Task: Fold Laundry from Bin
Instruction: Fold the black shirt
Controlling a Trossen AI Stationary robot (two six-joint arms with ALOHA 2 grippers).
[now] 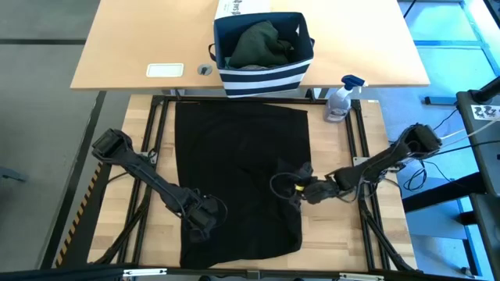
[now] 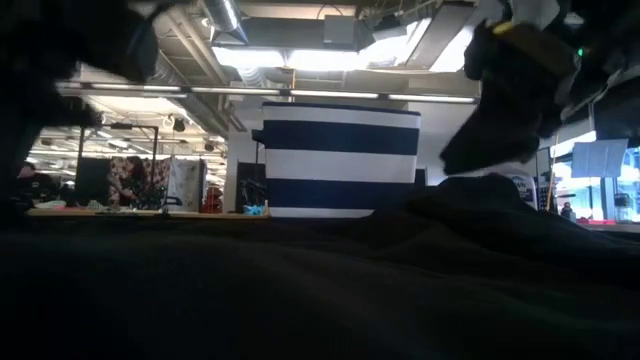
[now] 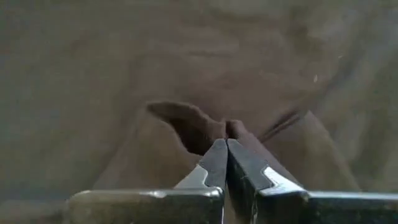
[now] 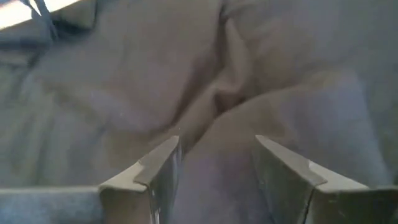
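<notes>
Black cloth covers most of the work table: one garment from the laundry (image 1: 238, 168) lies spread flat, its long axis running from the bin (image 1: 264, 55) toward the near edge. The bin sits beyond the far end of the cloth with a dark green garment (image 1: 258, 43) bundled inside.

At the near left corner the left gripper (image 1: 201, 221) is down on the fabric, its fingers pinched tight together with a small ridge of black cloth (image 3: 227, 127) caught between the tips. The right gripper (image 1: 301, 190) is at the opposite long edge, near a rumpled patch, and its jaws stand apart with the cloth (image 4: 217, 87) lying just ahead of them, not yet clamped.

I judge the fold depends on that right side: the right arm is nearer the loose edge and must close on it before both arms can lift together.
</notes>
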